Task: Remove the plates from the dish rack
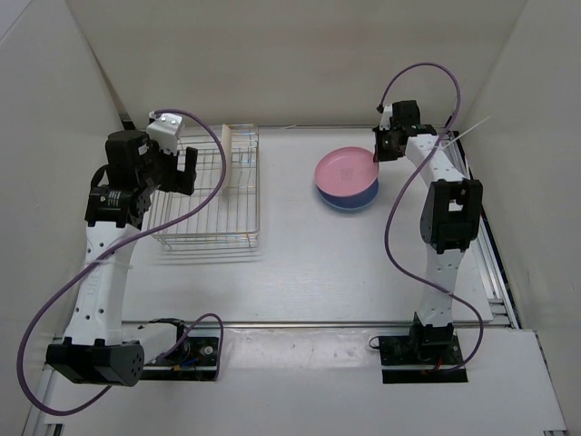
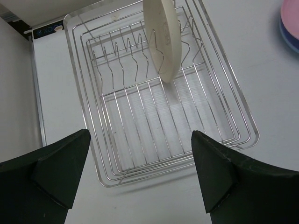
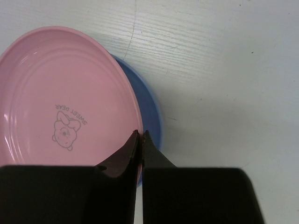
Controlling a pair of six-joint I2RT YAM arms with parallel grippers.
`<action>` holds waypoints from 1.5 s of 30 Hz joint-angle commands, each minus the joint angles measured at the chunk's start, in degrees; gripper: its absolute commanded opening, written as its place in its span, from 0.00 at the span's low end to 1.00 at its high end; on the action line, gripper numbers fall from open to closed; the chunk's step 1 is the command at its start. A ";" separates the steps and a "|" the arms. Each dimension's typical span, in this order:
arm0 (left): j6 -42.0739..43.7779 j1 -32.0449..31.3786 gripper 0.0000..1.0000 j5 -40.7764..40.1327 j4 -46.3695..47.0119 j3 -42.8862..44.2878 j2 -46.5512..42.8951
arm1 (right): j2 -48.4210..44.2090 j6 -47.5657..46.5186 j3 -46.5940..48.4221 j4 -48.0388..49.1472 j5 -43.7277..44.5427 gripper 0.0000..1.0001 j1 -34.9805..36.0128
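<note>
Top external view: cream-white round plate (image 1: 229, 145) stands upright in the silver wire dish rack (image 1: 209, 238), far end. Left gripper (image 1: 179, 170) hangs above the rack, jaws wide apart. Right gripper (image 3: 140, 135) pinches the rim of the pink round plate (image 1: 343, 170), stacked on the light blue round plate (image 1: 349, 202).

White arms (image 1: 100, 282) with black joints (image 1: 451, 213) (looping purple cables (image 1: 389, 232))

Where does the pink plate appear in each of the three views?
Top external: the pink plate lies right of centre, on the blue plate.
Left wrist: a pink sliver at the top right corner.
Right wrist: it fills the left half.
Shared landmark: the blue plate under it.
</note>
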 commanded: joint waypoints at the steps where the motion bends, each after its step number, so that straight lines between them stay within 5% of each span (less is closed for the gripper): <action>1: -0.75 0.39 1.00 3.25 -0.86 1.45 -1.57 | 1.14 -0.16 2.92 0.97 -0.72 0.00 -0.13; 15: -0.75 0.39 1.00 4.92 -2.01 3.12 -1.57 | 2.82 -2.00 3.44 -0.18 0.51 0.03 -0.13; 18: -0.75 0.39 1.00 5.44 -2.01 3.12 -1.57 | 2.82 -2.53 3.44 -0.71 1.03 0.15 -0.13; 31: -0.75 0.39 1.00 6.50 -2.53 2.07 -2.10 | 1.76 -3.06 2.39 -1.23 0.51 0.37 -0.13; 33: -2.07 0.39 1.00 6.50 -0.69 0.49 -2.10 | 0.28 -3.06 2.39 -1.23 1.11 0.47 -0.13; 37: -4.79 0.39 1.00 7.03 4.14 -2.85 -0.96 | -3.67 -2.01 2.39 -2.37 2.44 0.53 -0.13; 39: -6.11 1.70 1.00 9.21 6.59 -3.65 1.32 | -6.84 -2.00 2.39 -3.77 3.14 0.59 -0.13; 45: -8.49 9.34 1.00 34.66 17.58 -6.28 10.70 | -15.63 -5.59 2.39 -13.85 -2.73 0.68 -0.13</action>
